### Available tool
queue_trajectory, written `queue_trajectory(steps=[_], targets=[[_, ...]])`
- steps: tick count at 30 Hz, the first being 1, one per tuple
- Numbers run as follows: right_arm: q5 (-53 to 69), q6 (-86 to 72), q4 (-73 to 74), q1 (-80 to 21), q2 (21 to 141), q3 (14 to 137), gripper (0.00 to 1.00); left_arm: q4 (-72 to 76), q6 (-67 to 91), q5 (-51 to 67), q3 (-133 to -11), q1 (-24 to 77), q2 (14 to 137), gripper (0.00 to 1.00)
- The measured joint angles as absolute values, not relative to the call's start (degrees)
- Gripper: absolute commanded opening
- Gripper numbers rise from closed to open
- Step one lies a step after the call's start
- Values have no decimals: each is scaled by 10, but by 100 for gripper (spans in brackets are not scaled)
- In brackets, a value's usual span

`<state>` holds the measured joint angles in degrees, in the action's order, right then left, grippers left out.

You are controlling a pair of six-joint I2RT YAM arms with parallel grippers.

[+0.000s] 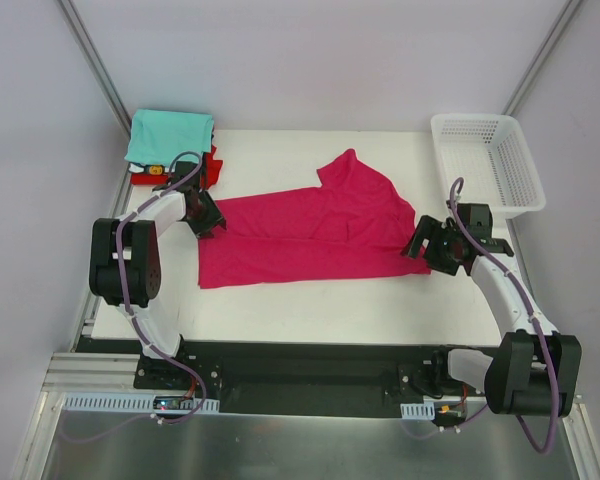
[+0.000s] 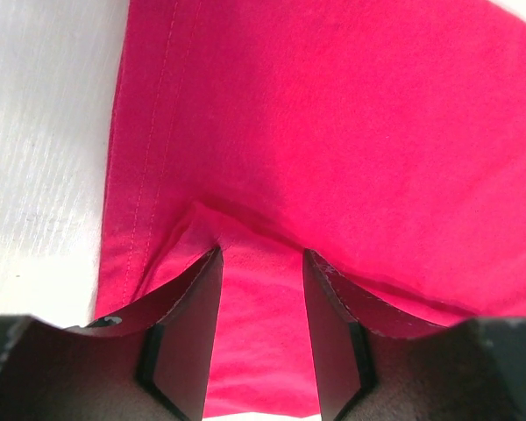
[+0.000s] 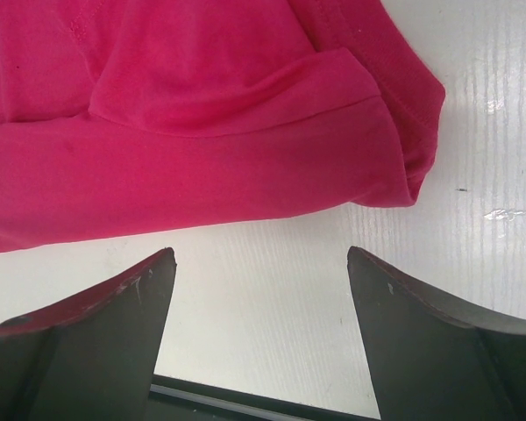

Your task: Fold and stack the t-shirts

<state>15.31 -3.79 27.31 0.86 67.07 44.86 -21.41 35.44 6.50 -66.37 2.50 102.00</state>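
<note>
White table (image 1: 310,300): one pink t-shirt (image 1: 310,235), two end effectors.

Magenta t-shirt (image 1: 305,232) lies half-folded between left hand (image 1: 206,218) and right hand (image 1: 425,243).

Top camera high behind the arm bases, facing down over the whole table (image 1: 310,300), left wrist camera close above the pink shirt (image 2: 351,132), right wrist camera close over the shirt's right edge, pink shirt shared by all views
</note>
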Motion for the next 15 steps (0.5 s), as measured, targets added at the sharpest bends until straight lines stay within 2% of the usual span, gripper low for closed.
queue_trajectory(steps=[11, 13, 15], targets=[[153, -38, 273, 9, 669, 441, 83, -242, 354, 43, -672, 25, 1043, 41], [153, -38, 273, 9, 667, 441, 83, -248, 354, 41, -682, 25, 1054, 36], [154, -38, 274, 8, 663, 441, 83, -248, 355, 40, -687, 21, 1060, 23]])
